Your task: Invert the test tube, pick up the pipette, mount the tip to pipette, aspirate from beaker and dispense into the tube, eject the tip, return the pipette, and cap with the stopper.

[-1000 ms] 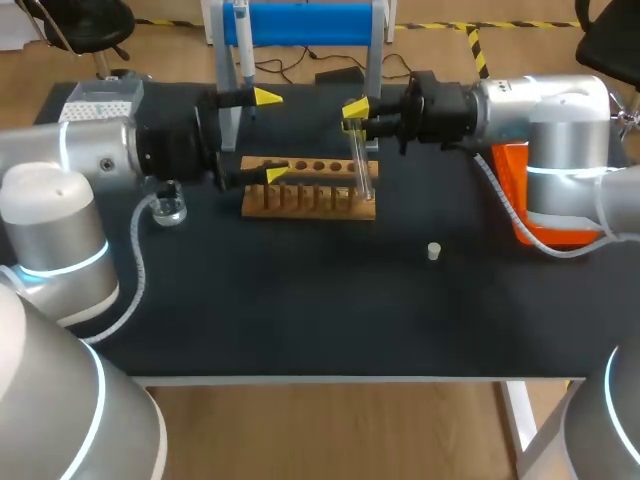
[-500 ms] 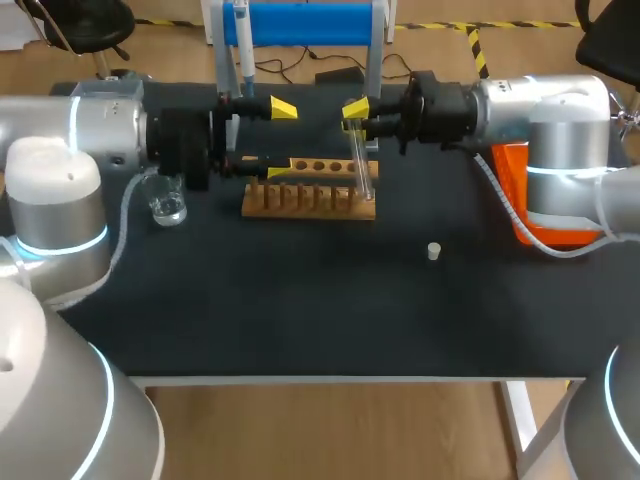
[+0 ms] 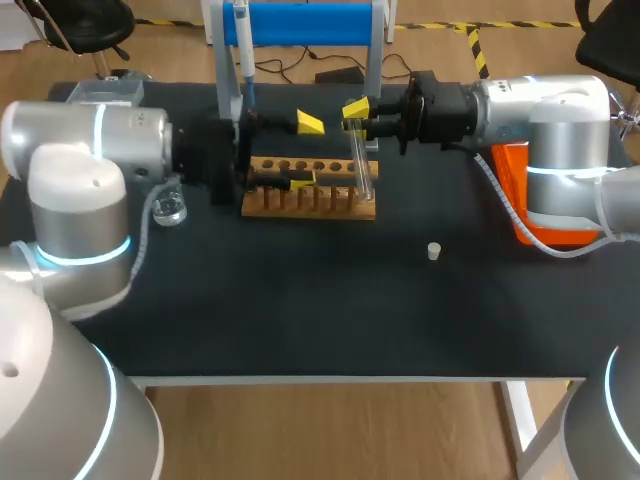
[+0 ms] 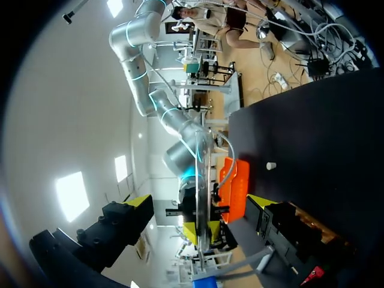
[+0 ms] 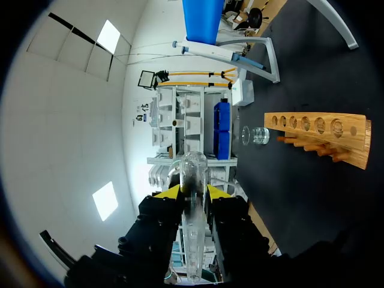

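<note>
Test tube [image 3: 362, 168] is held near-level at upper centre of the head view, over the right end of the wooden rack [image 3: 300, 198]. The right gripper [image 3: 356, 108] pinches it near its far end. Left gripper [image 3: 305, 152] sits just left of the tube, fingers spread wide and touching nothing.

Judgement: the inversion is in hand, probably by transfer.

Recommended:
- Centre the spread fingers on the tube's mid-length before closing.
- Release the right pinch only afterwards.
- Lift clear of the rack before rotating.

Pipette [image 3: 242, 45], beaker [image 3: 170, 208] and stopper [image 3: 434, 251] lie untouched.
</note>
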